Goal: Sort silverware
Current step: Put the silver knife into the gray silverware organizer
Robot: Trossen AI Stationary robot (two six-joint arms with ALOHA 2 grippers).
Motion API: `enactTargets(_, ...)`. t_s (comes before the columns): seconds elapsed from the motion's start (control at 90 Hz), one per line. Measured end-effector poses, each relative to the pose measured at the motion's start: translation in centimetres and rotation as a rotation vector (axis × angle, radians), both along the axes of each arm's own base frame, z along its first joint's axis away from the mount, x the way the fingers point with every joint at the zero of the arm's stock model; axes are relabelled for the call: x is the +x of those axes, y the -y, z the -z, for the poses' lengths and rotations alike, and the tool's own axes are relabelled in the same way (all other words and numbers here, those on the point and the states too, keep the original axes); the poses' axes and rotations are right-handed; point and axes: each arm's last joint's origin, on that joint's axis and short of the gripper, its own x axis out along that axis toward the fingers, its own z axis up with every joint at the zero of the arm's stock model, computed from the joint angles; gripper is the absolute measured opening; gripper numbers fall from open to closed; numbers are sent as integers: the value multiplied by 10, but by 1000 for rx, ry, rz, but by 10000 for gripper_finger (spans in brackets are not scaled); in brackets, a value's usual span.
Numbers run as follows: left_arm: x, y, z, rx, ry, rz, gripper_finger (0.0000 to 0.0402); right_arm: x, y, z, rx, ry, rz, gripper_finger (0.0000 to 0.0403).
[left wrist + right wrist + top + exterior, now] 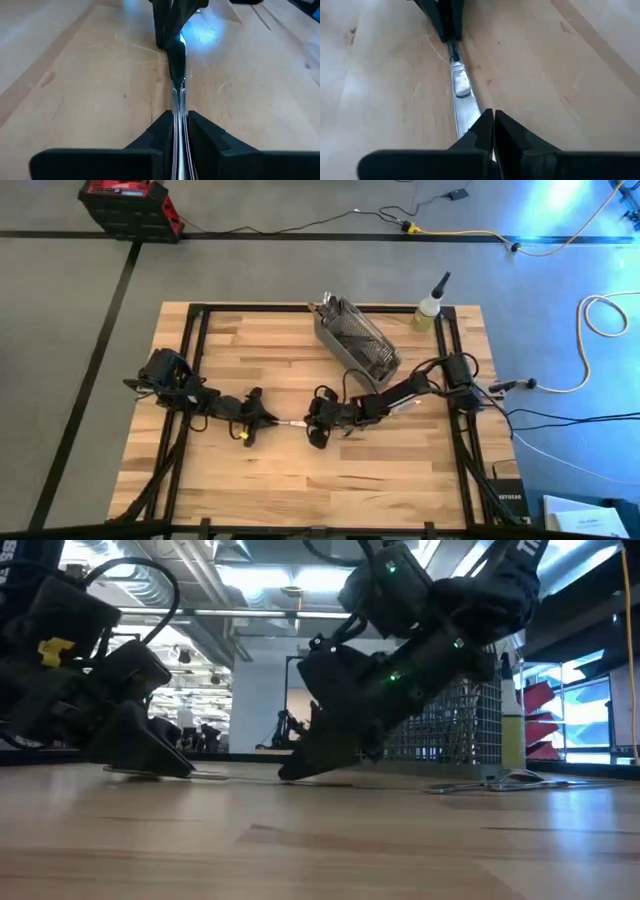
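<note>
One piece of silverware (293,422) lies flat on the wooden table (300,480), about mid-table, stretched between my two grippers. In the high view only a short bright stretch of it shows in the gap between them. I can't tell fork from spoon here; the left wrist view shows a slim shiny handle (178,85) running away from the camera, the right wrist view a broader flat end (461,90) on the wood.

Left gripper (262,420): down at table level, fingers (160,131) pinched narrow on one end of the piece; metal runs straight between the pads. Right gripper (315,425): also low on the table, fingers (482,131) nearly touching, clamped on the opposite end. Both have hold of the same piece, facing each other along its length. The low view shows both grippers (150,755) (310,765) tilted down with tips at the table surface.

More silverware (322,306) stands out of the far end of the gray mesh basket (355,340), which lies at an angle at the far edge of the table, just right of the middle, well apart from the grippers. A few loose pieces (480,783) lie on the wood in front of the basket in the low view.

A small bottle (430,308) with a dark nozzle stands at the far right corner of the table, near the basket
</note>
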Motion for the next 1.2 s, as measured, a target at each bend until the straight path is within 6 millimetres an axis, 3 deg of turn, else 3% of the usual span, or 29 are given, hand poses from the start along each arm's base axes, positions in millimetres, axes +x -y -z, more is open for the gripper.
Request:
enactTargets(0.089,1,-1,0,-2,3,-9,49,5,-4,-9,17,119,-18,0)
enactTargets(0.189,1,-3,0,1,-4,-18,62,16,-13,-41,-27,271,-71,0)
enactTargets(0.256,1,-3,0,0,-3,-19,69,21,-16,-53,-53,272,-81,0)
enactTargets(0.389,1,-3,0,1,-3,-21,78,17,-13,-37,-96,72,-75,0)
enactTargets(0.511,1,-3,0,3,-3,-21,79,14,-11,-35,-109,2,-29,0)
enactTargets(0.633,1,-3,0,3,-3,-21,80,11,-9,-17,-71,-84,-47,0)
enactTargets(1.044,2,-3,0,2,-7,-27,80,11,-10,-13,-52,-103,-62,0)
enactTargets(1.2,6,-1,-6,4,67,-16,80,10,-10,-13,-59,-116,-57,0)
